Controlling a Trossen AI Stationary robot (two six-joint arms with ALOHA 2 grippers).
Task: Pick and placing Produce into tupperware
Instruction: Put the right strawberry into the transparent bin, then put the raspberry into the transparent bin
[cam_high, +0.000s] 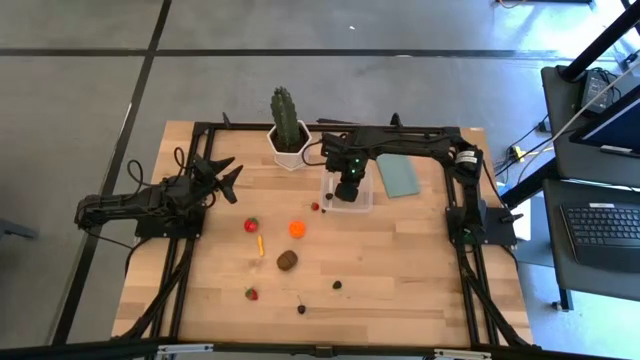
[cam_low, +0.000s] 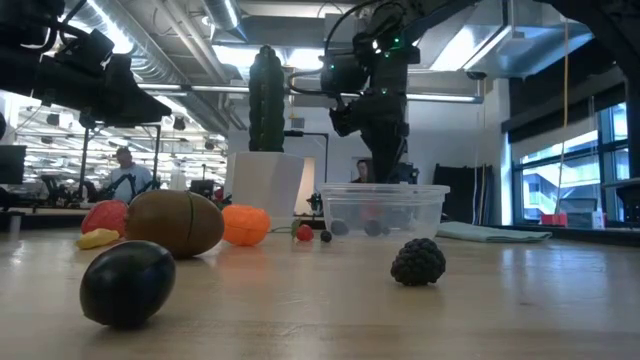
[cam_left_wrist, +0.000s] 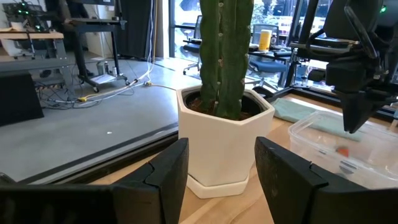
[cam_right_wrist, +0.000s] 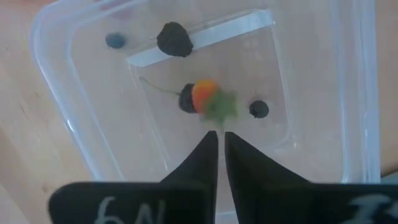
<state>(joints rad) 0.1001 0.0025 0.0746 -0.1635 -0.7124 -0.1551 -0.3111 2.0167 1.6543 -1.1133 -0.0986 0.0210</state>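
Dark oval berry lies closest to the low camera, while the right gripper hangs over the tupperware.

Right wrist view best shows inside the container: directly beneath the nearly closed, empty fingertips sit an orange-red strawberry with a green cap, a bumpy dark berry and two small round dark ones. From above, the arm hides most of these, but the rest of the produce shows well apart from that gripper: an orange ball, a brown oval, a yellow stick, a strawberry. Well away to the side, the left gripper waits with fingers spread and empty, facing the cactus pot.
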